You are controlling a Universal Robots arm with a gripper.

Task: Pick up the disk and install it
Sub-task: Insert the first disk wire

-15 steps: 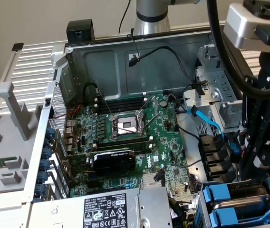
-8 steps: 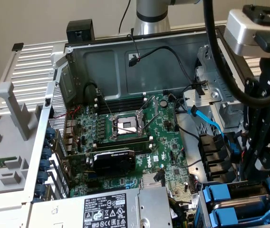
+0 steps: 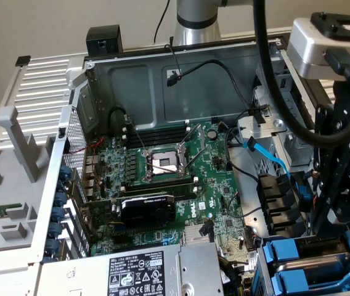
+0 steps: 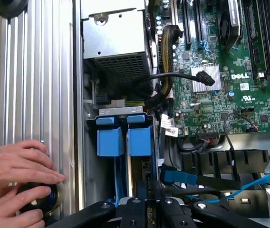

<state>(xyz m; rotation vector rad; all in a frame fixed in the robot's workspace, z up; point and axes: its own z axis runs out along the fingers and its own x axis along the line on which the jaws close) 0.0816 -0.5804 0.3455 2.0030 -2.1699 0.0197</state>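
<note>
Pincer (image 4: 149, 211) is chopped off by the wrist view's edge, so can't tell if it's got anything. The disks (image 4: 110, 140) only show their blue carrier ends, the rest is sunk out of sight. A person's hands (image 4: 16, 166) run out of frame and cover some dark round thing (image 4: 33, 203) I can't make out. Power supply (image 3: 162, 271) is cut off too, label print too tiny to read.

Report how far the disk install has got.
Done: the disk, in its blue carrier, looks slotted into the drive bay beside a second carrier. In hand: the gripper is down at that bay, in line with the disk. Left: whether it is fully seated cannot be told.
</note>
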